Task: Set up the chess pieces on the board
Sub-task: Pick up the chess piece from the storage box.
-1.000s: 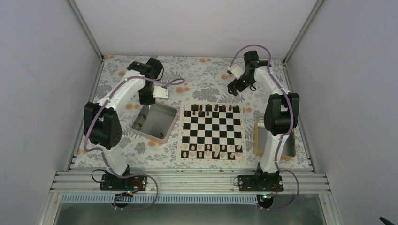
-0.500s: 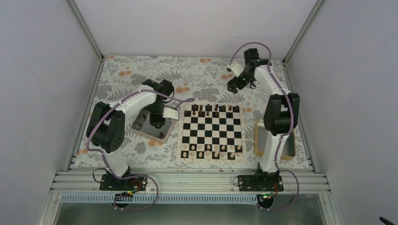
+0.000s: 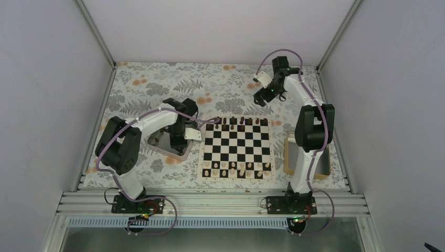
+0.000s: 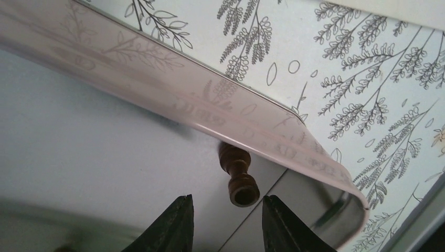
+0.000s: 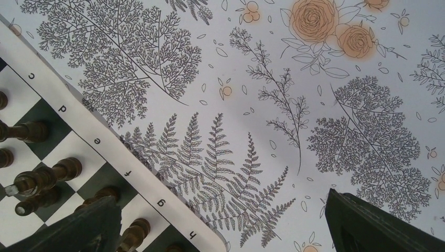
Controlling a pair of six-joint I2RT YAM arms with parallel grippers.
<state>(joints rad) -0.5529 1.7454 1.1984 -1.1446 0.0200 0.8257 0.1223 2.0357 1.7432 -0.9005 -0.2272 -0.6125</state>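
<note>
The left gripper [image 4: 225, 203] has its jaws slightly apart, empty, a chess piece [image 4: 239, 177] just ahead between them. The right gripper [image 5: 220, 203] gapes wide, empty.

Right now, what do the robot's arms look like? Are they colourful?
Not very! The left arm and the right arm match: smooth white tube-shaped parts joined by chunky black blocks. A thin purple cable loops along each one. Each arm ends in two dark fingers that narrow toward the tip.
</note>
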